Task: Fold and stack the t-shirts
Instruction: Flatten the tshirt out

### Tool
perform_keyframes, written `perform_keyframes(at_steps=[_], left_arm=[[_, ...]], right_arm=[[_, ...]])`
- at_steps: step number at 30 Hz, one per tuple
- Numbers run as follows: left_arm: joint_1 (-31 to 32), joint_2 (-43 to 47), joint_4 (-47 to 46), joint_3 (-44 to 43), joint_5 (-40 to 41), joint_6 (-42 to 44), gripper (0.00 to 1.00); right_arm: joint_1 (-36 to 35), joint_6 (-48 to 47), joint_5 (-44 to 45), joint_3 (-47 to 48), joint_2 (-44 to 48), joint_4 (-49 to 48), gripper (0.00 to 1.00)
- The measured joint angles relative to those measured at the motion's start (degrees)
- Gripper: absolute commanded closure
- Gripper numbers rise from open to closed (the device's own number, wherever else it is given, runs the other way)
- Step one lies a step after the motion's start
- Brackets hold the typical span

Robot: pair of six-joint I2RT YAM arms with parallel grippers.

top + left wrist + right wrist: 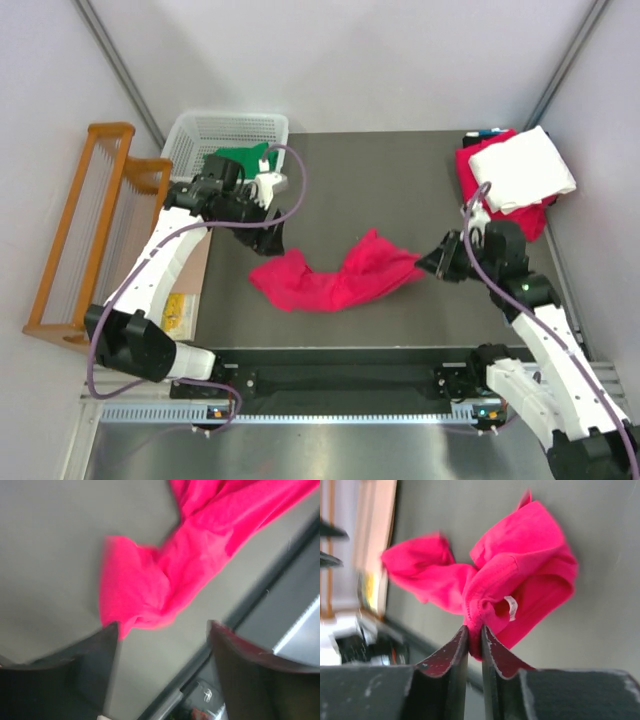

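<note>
Table: dark top, with both arms reaching in from 6 o'clock.
Wooden rack: stands off the table at 9 o'clock.
Basket: white, at 11 o'clock, with a green shirt hanging over its rim.
Pink t-shirt: crumpled in a curved strip near the middle of the table.
Folded pile: at 2 o'clock, a white shirt on top of a red one.
Right gripper: pinched tight on the pink t-shirt's 3 o'clock end.
Left gripper: spread wide, empty, over the t-shirt's 9 o'clock end.
</note>
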State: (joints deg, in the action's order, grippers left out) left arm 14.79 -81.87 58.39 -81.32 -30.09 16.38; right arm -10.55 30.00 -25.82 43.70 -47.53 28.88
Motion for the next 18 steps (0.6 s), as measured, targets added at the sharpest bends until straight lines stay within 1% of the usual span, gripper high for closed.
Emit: perform_keyframes(at_steps=[1, 2, 3, 5, 6, 7, 8, 10, 11, 13, 16, 18], left_arm=[[-0.02, 1.77, 1.66, 2.08, -0.52, 1.36, 0.02], [0.00, 2.84, 3.26, 3.78, -0.72, 2.51, 0.02], [0.00, 3.26, 4.31, 5.07, -0.85, 3.52, 0.02], [-0.02, 2.84, 6.10, 6.27, -1.03, 4.39, 0.01], [-0.02, 2.34, 6.69, 6.27, -1.22, 4.70, 0.01], [-0.02, 1.77, 6.71, 6.12, -1.66, 4.76, 0.01], [-0.02, 1.27, 6.78, 5.68, -1.90, 4.72, 0.01], [-0.02, -0.57, 6.49, 3.13, -2.05, 4.20, 0.01], [0.00, -1.90, 5.79, 1.09, -1.97, 3.32, 0.01], [-0.02, -4.02, 2.97, -1.92, -1.44, 1.68, 0.01], [-0.02, -7.54, -2.32, -4.72, 0.31, -1.33, 0.01], [-0.02, -10.95, -5.70, -5.92, 1.11, -3.23, 0.01]], right_arm=[[-0.94, 0.09, -0.17, -2.16, 2.73, 1.62, 0.80], [-1.51, 0.26, -0.39, -4.92, 5.31, 3.58, 0.68], [-1.81, 0.70, -0.50, -7.76, 6.99, 5.53, 0.59], [-1.84, 1.92, -0.70, -12.04, 8.68, 9.18, 0.59], [-1.84, 2.40, -0.72, -13.86, 8.83, 11.43, 0.53], [-1.84, 2.75, -0.83, -14.58, 8.46, 13.84, 0.44], [-1.84, 3.17, -0.92, -14.40, 7.74, 15.39, 0.38], [-1.86, 3.28, -0.83, -11.65, 4.35, 17.35, 0.37], [-1.90, 3.02, -0.76, -8.79, 1.66, 18.16, 0.36], [-1.97, 2.51, -0.76, -1.84, -4.04, 18.32, 0.38], [-2.05, 1.20, 0.39, 8.44, -12.63, 14.32, 0.44], [-2.08, 0.31, 2.01, 12.66, -17.05, 10.58, 0.47]])
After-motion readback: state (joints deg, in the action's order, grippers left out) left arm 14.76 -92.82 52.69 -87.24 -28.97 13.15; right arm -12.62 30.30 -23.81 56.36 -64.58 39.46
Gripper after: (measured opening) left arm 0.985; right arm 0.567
